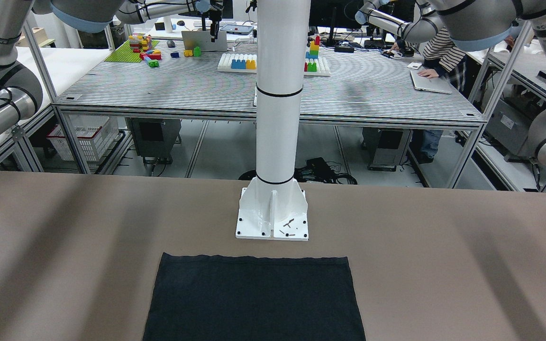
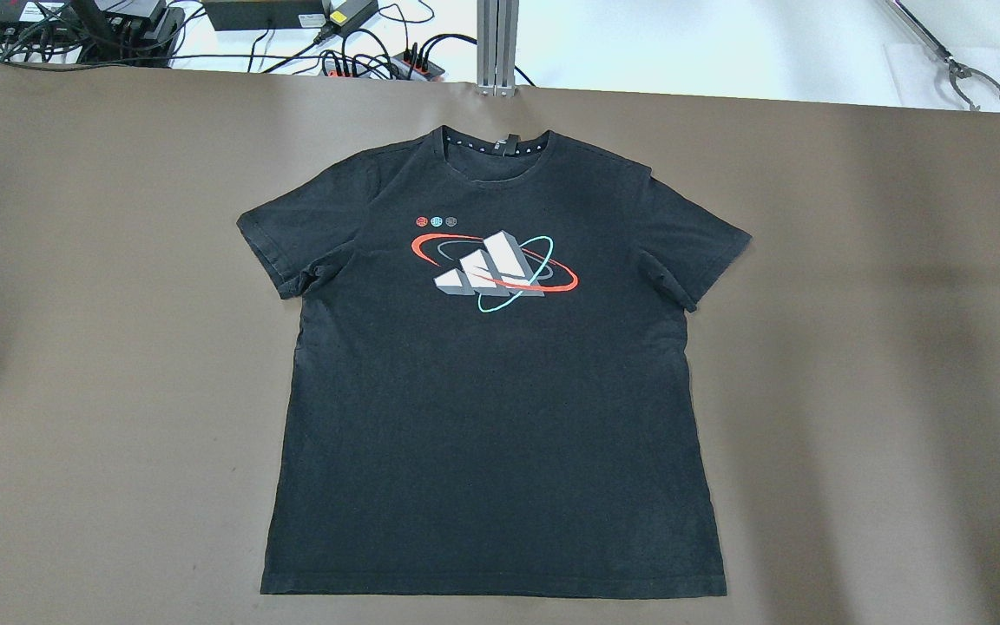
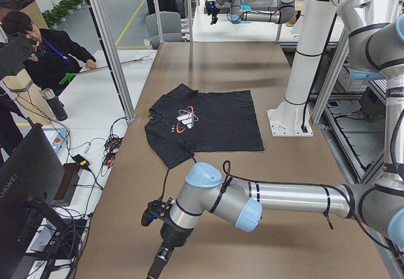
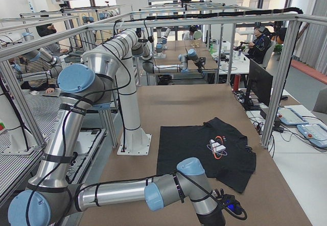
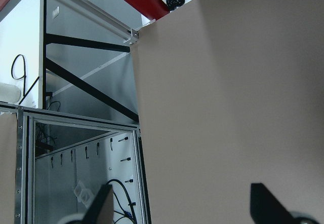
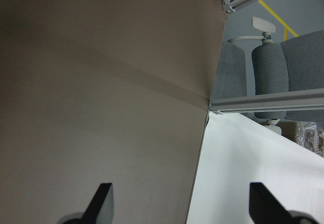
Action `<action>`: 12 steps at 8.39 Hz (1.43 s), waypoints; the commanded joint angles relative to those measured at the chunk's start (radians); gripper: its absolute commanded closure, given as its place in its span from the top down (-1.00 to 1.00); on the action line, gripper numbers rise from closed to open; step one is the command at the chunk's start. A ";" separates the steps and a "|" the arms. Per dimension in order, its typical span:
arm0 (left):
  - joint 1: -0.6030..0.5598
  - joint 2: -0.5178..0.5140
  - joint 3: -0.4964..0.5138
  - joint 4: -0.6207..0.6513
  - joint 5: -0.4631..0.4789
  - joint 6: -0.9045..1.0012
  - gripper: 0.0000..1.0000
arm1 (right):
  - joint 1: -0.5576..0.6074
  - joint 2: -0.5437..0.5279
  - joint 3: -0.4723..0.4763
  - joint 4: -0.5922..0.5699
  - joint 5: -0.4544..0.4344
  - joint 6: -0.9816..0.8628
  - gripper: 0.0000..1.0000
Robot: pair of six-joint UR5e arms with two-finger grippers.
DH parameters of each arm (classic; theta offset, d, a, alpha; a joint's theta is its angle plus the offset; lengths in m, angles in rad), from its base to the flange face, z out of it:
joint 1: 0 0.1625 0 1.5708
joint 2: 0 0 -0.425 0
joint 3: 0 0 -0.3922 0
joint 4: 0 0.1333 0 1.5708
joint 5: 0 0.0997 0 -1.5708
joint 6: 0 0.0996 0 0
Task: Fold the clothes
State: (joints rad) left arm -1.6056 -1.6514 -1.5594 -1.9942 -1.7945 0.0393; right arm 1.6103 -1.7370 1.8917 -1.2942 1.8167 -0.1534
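Observation:
The clothes are one black T-shirt (image 2: 491,391) with a white, red and teal logo on the chest. It lies flat and face up on the brown table, collar at the far side. Its hem half shows in the front-facing view (image 1: 254,298), and all of it shows in the left view (image 3: 208,124) and the right view (image 4: 199,144). My left gripper (image 5: 185,206) is open and empty over bare table near the table's left end, far from the shirt. My right gripper (image 6: 182,203) is open and empty over bare table at the right end edge.
The white pillar (image 1: 277,94) stands on its base plate (image 1: 273,227) just behind the shirt's hem. Cables and power strips (image 2: 335,52) lie beyond the far table edge. A metal frame post (image 3: 113,52) stands at that edge. Operators sit at nearby desks.

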 commanded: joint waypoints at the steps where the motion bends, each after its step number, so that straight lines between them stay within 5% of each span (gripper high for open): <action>1: 0.103 -0.095 0.033 0.005 -0.016 -0.001 0.89 | -0.033 0.122 -0.070 -0.014 0.001 0.011 0.88; 4: 0.185 -0.296 0.209 0.002 -0.187 -0.092 0.89 | -0.236 0.345 -0.282 0.000 0.004 0.270 0.86; 7: 0.341 -0.437 0.289 -0.003 -0.261 -0.265 0.90 | -0.459 0.471 -0.330 0.027 0.006 0.546 0.89; 12: 0.547 -0.557 0.524 -0.323 -0.324 -0.628 0.89 | -0.579 0.550 -0.464 0.216 0.067 0.730 0.88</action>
State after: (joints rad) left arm -1.1326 -2.1701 -1.1234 -2.1970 -2.1101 -0.4641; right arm 1.0677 -1.2066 1.4661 -1.1350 1.8757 0.5329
